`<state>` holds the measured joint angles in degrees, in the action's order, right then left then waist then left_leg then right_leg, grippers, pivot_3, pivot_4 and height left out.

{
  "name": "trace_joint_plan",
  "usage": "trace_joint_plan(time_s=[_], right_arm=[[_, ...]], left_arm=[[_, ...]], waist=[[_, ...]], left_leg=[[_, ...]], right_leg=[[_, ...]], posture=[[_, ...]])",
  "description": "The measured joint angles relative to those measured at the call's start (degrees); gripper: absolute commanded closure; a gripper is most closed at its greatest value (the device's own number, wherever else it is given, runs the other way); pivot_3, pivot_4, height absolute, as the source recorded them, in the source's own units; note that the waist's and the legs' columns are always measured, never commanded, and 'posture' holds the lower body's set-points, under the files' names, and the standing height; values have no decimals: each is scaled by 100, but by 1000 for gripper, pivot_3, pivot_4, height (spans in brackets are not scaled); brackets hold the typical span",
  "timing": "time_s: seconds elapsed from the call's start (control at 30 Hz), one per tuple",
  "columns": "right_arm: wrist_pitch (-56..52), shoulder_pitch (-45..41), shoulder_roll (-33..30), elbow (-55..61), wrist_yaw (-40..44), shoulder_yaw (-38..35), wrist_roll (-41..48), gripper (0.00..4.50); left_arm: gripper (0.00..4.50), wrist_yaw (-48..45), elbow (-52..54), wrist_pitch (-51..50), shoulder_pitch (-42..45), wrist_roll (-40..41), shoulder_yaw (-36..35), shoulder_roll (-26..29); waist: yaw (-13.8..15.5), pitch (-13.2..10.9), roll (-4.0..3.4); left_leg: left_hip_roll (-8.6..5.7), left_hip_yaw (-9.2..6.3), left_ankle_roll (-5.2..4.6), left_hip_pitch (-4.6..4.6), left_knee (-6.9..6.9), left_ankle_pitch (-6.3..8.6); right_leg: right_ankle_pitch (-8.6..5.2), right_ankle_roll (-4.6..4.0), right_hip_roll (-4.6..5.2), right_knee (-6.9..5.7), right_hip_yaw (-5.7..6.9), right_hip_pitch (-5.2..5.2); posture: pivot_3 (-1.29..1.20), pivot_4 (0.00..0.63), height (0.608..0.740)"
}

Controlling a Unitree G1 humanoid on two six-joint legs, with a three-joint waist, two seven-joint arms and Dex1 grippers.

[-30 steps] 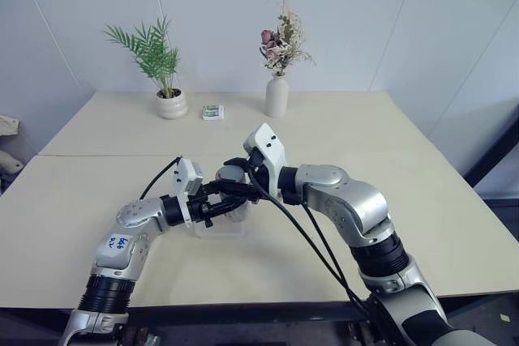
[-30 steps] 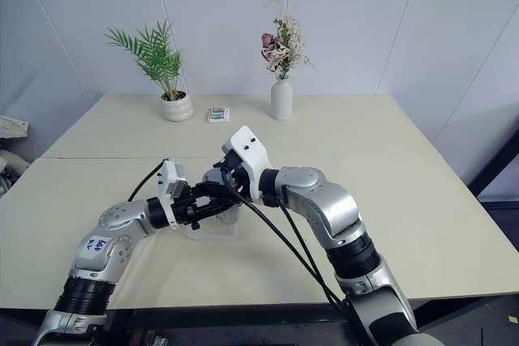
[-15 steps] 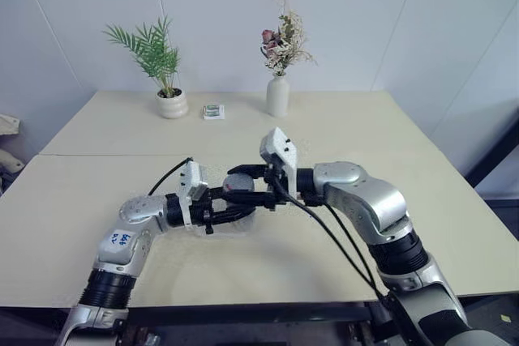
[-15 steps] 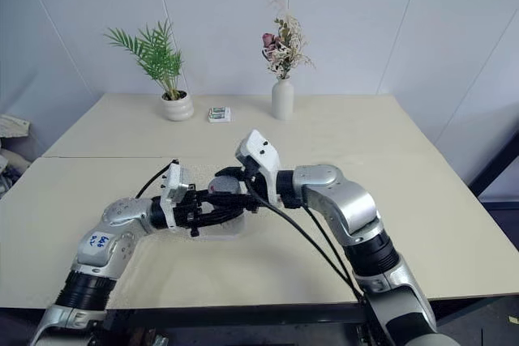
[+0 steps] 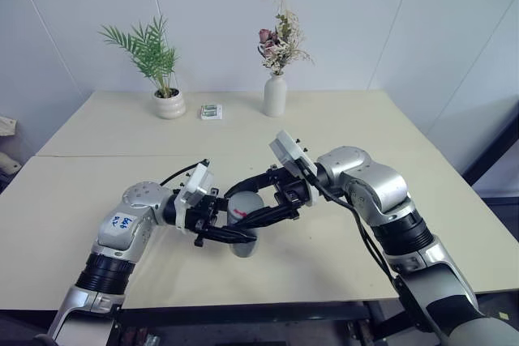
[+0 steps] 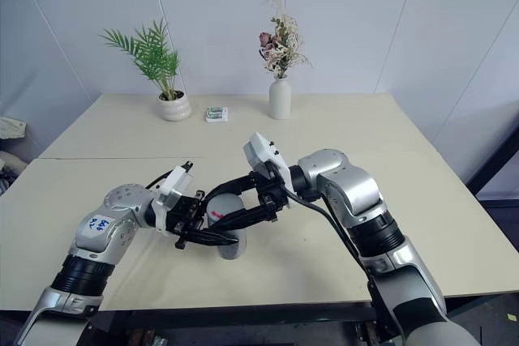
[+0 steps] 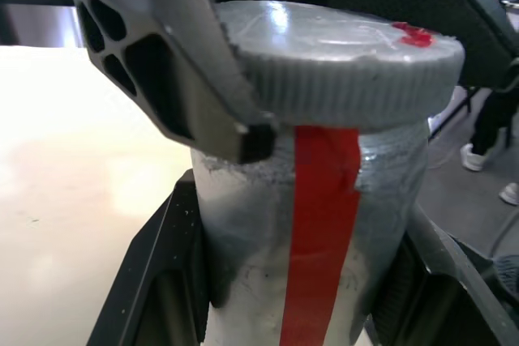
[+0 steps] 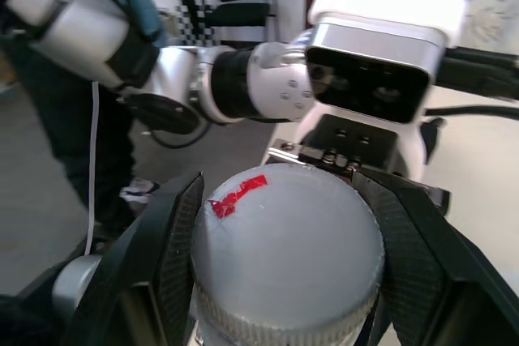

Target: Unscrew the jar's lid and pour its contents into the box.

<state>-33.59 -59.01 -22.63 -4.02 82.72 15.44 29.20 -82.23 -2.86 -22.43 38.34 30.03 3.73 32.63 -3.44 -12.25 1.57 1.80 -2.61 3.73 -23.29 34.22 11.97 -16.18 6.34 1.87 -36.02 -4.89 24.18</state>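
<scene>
The jar (image 5: pixel 243 245) is held above the table between both arms, its frosted wall carrying a red strip (image 7: pixel 320 224). My left gripper (image 5: pixel 233 235) is shut on the jar's body, one finger on each side. The grey ribbed lid (image 5: pixel 246 202), with a red mark on top (image 8: pixel 237 194), sits on the jar. My right gripper (image 5: pixel 250 205) is shut on the lid, its fingers (image 8: pixel 166 249) flanking the rim. The two grippers point toward each other. The contents do not show through the wall. The box is hidden behind the arms and jar.
At the table's (image 5: pixel 422 192) far side stand a potted palm (image 5: pixel 169 104), a small printed packet (image 5: pixel 212 111) and a white vase of dried flowers (image 5: pixel 274 95). Black cables (image 5: pixel 369 245) hang from the right wrist.
Both hands have carried the jar toward me and slightly right. Both wrists have turned, so the grippers now face each other across the jar.
</scene>
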Motion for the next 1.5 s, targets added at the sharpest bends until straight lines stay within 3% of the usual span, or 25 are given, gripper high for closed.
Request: trace_joint_plan(time_s=[0.3,0.33,0.47,0.7,1.0,1.5], right_arm=[[108,-59,-45,-83,92,-43,55,1917],[79,-59,-46,-80,79,-48,62,1189],[-172,-6,-156,-75,68,-151,180,40],[-142,102,-30,-53,-129,-249,241,40],[91,172,150,-27,-966,-540,169,40],[-519,394,536,815,-2211,-272,60,40]], left_arm=[[2492,172,37,181,-4,28,-33,-60],[2492,195,47,194,-21,34,-36,-63],[2492,330,45,237,-138,115,-280,-71],[2492,504,174,262,-315,214,-449,-100],[2492,759,244,260,-565,251,-570,-101],[2492,988,64,380,-503,235,-577,-178]], waist=[[6,0,0],[4,0,0],[11,0,0],[6,0,0],[11,0,0],[12,0,0]], left_leg=[[0,0,0,0,2,0],[0,0,0,0,2,0],[0,1,0,-1,3,0],[0,2,0,0,3,0],[0,4,0,0,6,0],[0,9,1,-1,17,-1]], right_leg=[[0,0,0,-3,-2,3],[0,0,0,-3,-3,3],[0,-1,0,-6,-4,5],[0,-1,0,-8,-5,5],[0,-1,0,-17,-8,8],[-3,-7,-2,-45,-14,19]], posture=[[0,150,740],[0,150,740],[0,150,740],[0,150,740],[0,150,740],[0,150,740]])
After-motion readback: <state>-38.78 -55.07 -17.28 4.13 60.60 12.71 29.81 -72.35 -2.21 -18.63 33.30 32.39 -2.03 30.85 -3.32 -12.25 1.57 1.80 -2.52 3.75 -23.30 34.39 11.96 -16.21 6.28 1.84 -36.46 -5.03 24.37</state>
